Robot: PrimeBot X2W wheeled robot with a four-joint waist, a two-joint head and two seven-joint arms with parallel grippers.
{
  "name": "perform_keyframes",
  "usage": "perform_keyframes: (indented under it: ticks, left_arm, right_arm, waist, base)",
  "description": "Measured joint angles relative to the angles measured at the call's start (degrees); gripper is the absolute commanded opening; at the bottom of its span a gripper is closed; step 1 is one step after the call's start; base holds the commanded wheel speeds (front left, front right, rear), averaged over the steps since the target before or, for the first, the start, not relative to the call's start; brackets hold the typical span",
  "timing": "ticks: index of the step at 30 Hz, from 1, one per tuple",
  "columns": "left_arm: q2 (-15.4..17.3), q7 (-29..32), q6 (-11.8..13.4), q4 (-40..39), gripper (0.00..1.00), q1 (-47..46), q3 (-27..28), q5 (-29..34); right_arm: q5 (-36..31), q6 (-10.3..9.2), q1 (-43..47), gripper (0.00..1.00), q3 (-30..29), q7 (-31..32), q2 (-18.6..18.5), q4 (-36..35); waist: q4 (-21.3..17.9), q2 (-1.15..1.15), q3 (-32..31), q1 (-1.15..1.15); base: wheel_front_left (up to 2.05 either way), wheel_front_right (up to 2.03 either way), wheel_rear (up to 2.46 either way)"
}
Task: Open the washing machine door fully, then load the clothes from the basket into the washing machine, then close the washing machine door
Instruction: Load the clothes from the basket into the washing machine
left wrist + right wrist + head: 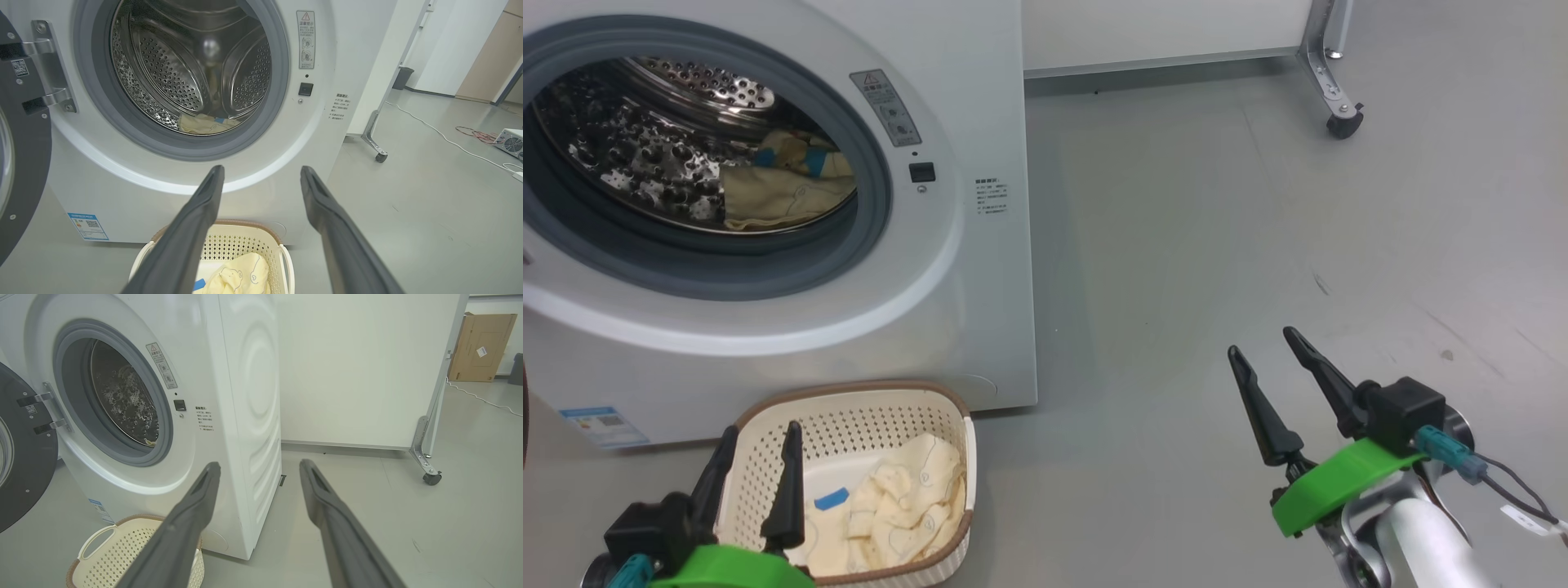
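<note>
The white washing machine (pixel 980 327) (pixel 339 61) (pixel 249 396) stands with its black-rimmed door (pixel 20 163) (pixel 20 465) swung wide to the left. A cream garment with blue patches (pixel 784 184) (pixel 204 124) lies in the steel drum. On the floor in front sits the cream basket (pixel 849 412) (pixel 245 241) (pixel 110 555), holding more pale clothes (pixel 894 506) (pixel 241 275). My left gripper (pixel 762 439) (pixel 261 171) hovers open over the basket's near left side, empty. Out over bare floor to the right, my right gripper (pixel 1262 343) (pixel 259 467) is open and empty too.
A white partition on a metal leg with a caster (pixel 1343 122) (pixel 432 478) stands behind and to the right. A white cable (pixel 449 141) and an electronics box (pixel 510 143) lie on the grey floor farther right. A cardboard box (pixel 482 347) leans at the far wall.
</note>
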Motion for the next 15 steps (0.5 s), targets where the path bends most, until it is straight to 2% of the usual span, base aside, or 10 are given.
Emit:
perform_keyframes:
  ticks: [15]
  left_arm:
    - [-3.6, 0.0, -2.5, 0.6, 1.00, 0.7, 2.9, 5.2]
  right_arm:
    - [0.0, 0.00, 0.0, 1.00, 0.6, 0.0, 0.0, 0.4]
  waist:
    - [-1.0, 0.00, -0.6, 0.00]
  base:
    - [0.00, 0.00, 0.00]
